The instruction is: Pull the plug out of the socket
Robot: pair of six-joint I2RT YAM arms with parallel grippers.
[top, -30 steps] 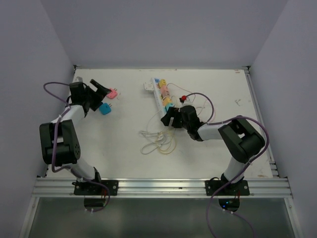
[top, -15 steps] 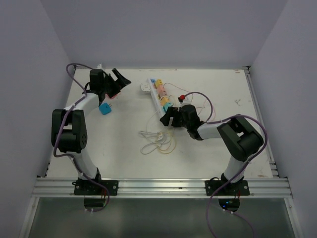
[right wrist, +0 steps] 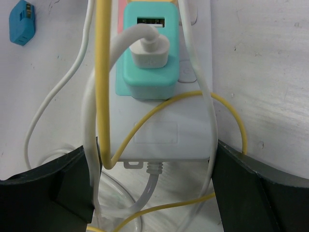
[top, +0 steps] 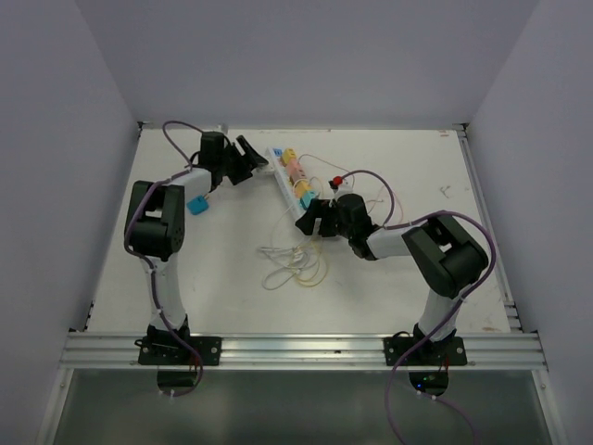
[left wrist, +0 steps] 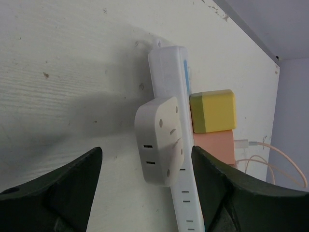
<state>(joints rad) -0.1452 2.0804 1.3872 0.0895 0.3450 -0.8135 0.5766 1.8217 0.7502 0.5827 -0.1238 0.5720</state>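
Upper centre-left in the top view, the left gripper hangs wide open and empty, jaws framing the white plug seated in the socket, which lies diagonally mid-frame. The approach seems in hand; next it must advance and close on the plug. Further right, the right gripper, spread wide, clamps the socket's cord end.
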